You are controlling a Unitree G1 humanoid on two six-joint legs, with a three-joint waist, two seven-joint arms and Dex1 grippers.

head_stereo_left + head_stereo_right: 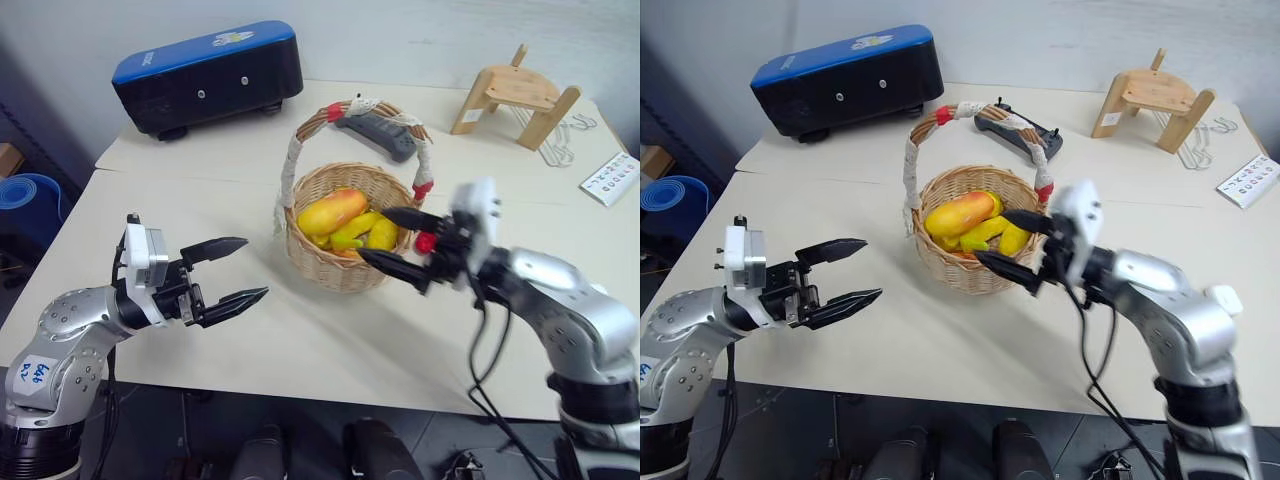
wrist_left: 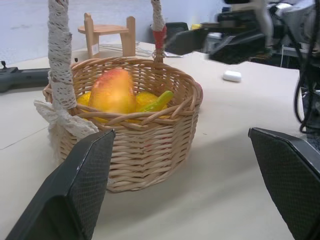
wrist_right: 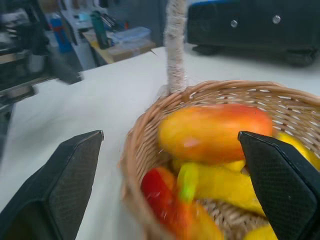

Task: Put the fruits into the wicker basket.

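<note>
1. Wicker basket (image 1: 345, 268), mid-table: holds the fruit below.
2. Mango (image 1: 332, 211), on top inside.
3. Red-and-yellow fruit (image 3: 167, 202), inside by the rim.
4. Right gripper (image 1: 391, 240), fingers apart, empty, at the rim: I'd withdraw level, clearing the handle.
5. Left gripper (image 1: 235, 270), fingers apart, empty, beside the basket.

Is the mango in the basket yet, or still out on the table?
In. The mango lies inside the wicker basket on top of the yellow fruits, below the rim, and neither gripper touches it.
</note>
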